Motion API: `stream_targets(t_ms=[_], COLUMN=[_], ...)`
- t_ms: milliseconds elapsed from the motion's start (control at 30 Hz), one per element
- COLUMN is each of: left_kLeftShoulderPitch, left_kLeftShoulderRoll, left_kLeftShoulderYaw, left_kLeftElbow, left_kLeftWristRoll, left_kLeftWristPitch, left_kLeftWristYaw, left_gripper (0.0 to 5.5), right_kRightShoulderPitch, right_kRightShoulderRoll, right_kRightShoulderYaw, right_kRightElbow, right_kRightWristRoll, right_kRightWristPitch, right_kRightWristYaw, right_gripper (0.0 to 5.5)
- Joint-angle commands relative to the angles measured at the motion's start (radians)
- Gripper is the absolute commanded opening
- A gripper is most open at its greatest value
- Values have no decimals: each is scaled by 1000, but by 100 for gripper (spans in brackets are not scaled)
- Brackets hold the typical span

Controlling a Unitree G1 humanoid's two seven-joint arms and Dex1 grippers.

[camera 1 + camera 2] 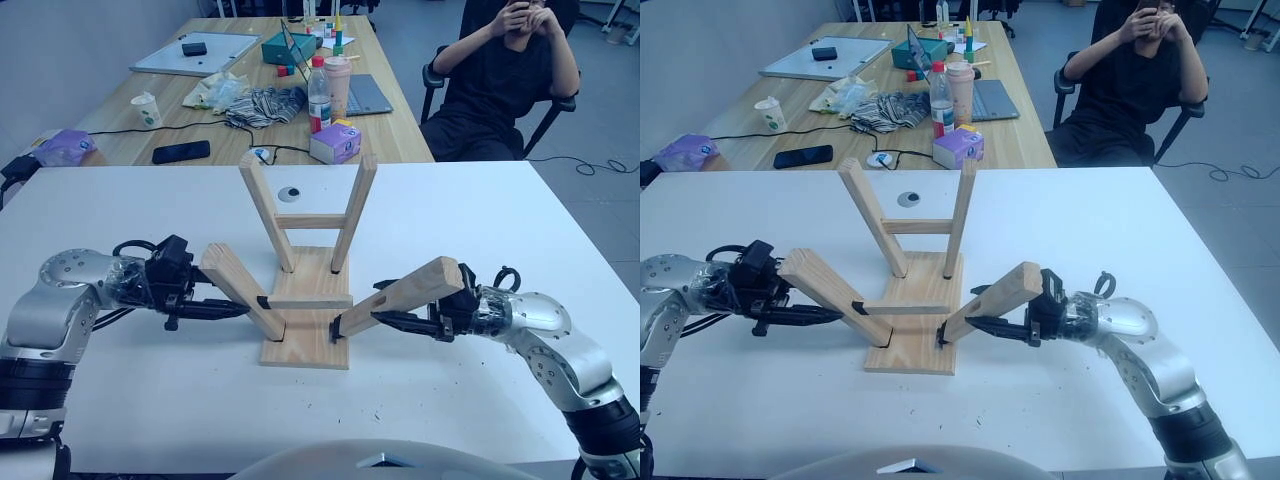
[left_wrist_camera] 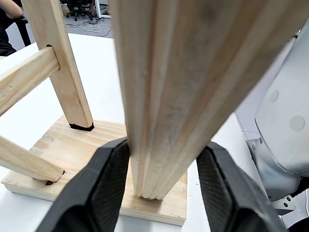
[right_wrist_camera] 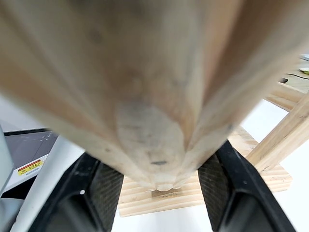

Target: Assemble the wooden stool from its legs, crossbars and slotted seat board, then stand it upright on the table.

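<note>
**Two near legs gripped at a steep lean over the seat board**

Pale wooden slotted seat board (image 1: pixel 310 347) lies flat at the centre of the white table (image 1: pixel 480 220). At its 12 o'clock end, two light wooden legs (image 1: pixel 266 212) (image 1: pixel 352 215) stand up from it. They are splayed apart and joined by a short wooden crossbar (image 1: pixel 310 221). At the 6 o'clock end, the other two legs lean far outward with their lower ends at the board. They are the 9 o'clock leg (image 1: pixel 240 290) and the 3 o'clock leg (image 1: pixel 405 295), with a second crossbar (image 1: pixel 310 301) low between them.

The left gripper (image 1: pixel 232 309), entering from 9 o'clock, is clamped on the 9 o'clock leg, with black fingers (image 2: pixel 104 188) pressing opposite faces of the wood. The right gripper (image 1: pixel 385 320), entering from 3 o'clock, is likewise closed around the 3 o'clock leg.

Whether the leaning ends sit fully in their slots cannot be told.

Probable hazards:
- Uneven pull from the two arms may lever a leg end out of the board or free the second crossbar.
- Nothing pins the board, so it may slide or tip and upset the standing pair.

A small round black-and-white disc (image 1: pixel 289 194) lies on the white table at 12 o'clock. Beyond it, a wooden desk (image 1: pixel 405 135) carries a plastic bottle (image 1: pixel 319 95), an open laptop (image 1: pixel 365 95), a dark phone (image 1: pixel 181 152) and a paper cup (image 1: pixel 147 110).
</note>
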Motion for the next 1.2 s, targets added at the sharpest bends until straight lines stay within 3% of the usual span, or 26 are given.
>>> stream_targets(t_ms=[33, 300, 467, 600, 967, 1067, 1200], left_kLeftShoulderPitch=[-22, -6, -3, 9, 49, 62, 69], left_kLeftShoulderRoll=[-8, -11, -8, -10, -20, -25, -24], left_kLeftShoulderYaw=[-4, -7, -2, 3, 19, 23, 27], left_kLeftElbow=[28, 19, 17, 9, -46, -86, -119], left_kLeftWristRoll=[19, 13, 11, 10, -6, -21, -39], left_kLeftWristPitch=[11, 23, 26, 22, 23, 31, 40], left_kLeftWristYaw=[24, 24, 21, 25, 58, 73, 82], left_gripper=[208, 208, 208, 208, 208, 208, 208], right_kRightShoulderPitch=[109, 120, 43, -15, -24, -51, -94], right_kRightShoulderRoll=[-25, -10, -16, -57, -134, -138, -148], right_kRightShoulderYaw=[146, 199, 126, 92, 145, 209, 250], right_kRightElbow=[46, 30, 101, 175, 189, 139, 15], right_kRightWristRoll=[-99, -104, -142, -135, -239, -322, -277], right_kRightWristPitch=[95, 90, 49, 36, 26, 121, 285], right_kRightWristYaw=[33, -1, -62, -23, 35, -51, -113], right_gripper=[203, 203, 203, 203, 203, 203, 203])
